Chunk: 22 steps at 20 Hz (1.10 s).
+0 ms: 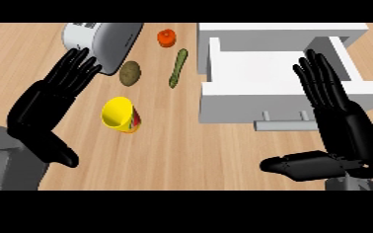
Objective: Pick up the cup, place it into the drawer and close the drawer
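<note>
A yellow cup point(120, 114) stands upright on the wooden counter, its mouth facing up, left of centre. The white drawer point(218, 103) stands pulled open at the right, its grey handle point(285, 125) at the front. My left hand point(55, 96) is open at the left edge, fingers straight and pointing up, a little left of the cup and apart from it. Over the drawer's right side my right hand point(336, 113) is open too, fingers up and thumb stretched out to the left. Neither hand holds anything.
A silver toaster point(105, 39) sits at the back left, just beyond my left fingertips. Behind the cup lie a brown potato point(130, 72), a green cucumber point(178, 67) and an orange-red fruit point(167, 37).
</note>
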Tool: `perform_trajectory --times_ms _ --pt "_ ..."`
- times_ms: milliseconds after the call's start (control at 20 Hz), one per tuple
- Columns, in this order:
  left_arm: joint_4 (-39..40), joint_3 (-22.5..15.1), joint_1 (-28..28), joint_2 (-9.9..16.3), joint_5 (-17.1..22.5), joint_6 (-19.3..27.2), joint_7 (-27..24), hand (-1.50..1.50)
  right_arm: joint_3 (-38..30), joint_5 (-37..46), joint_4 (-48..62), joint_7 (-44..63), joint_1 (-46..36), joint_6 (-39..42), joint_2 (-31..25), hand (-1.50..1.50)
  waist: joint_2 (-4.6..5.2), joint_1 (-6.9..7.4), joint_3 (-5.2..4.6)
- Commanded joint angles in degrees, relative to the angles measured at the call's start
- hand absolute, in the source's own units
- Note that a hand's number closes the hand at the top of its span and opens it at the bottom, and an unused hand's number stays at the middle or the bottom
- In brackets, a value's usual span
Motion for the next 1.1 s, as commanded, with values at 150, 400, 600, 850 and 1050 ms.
perform_trajectory --times_ms 150,400,600,850,1050 --pt "17.0 1.0 -6.4 -0.3 -8.2 -3.6 -6.7 -1.5 -1.8 0.2 4.9 -3.8 -2.0 1.1 0.4 -1.5 -0.12 0.12 0.04" --pt "32.6 3.1 -8.6 2.4 -15.9 -8.3 -19.2 -1.5 -6.3 -3.8 6.2 -2.2 -5.7 4.2 -3.3 -1.5 0.11 -0.28 0.0" --pt "37.1 1.1 -7.5 1.1 -22.4 -5.6 -24.5 -1.5 -6.9 -3.8 3.5 3.7 -9.2 2.5 -3.5 -1.5 -0.05 -0.03 0.0" --pt "50.3 2.0 -11.9 2.9 -26.6 -6.3 -32.8 -1.5 -7.1 -3.1 8.8 2.3 -13.9 1.7 -2.6 -1.5 0.03 0.01 -0.02" --pt "63.1 1.2 -15.6 3.1 -31.9 -4.8 -42.2 -1.5 -7.2 -4.9 4.4 2.3 -8.8 4.4 -3.6 -1.5 0.22 -0.88 -0.06"
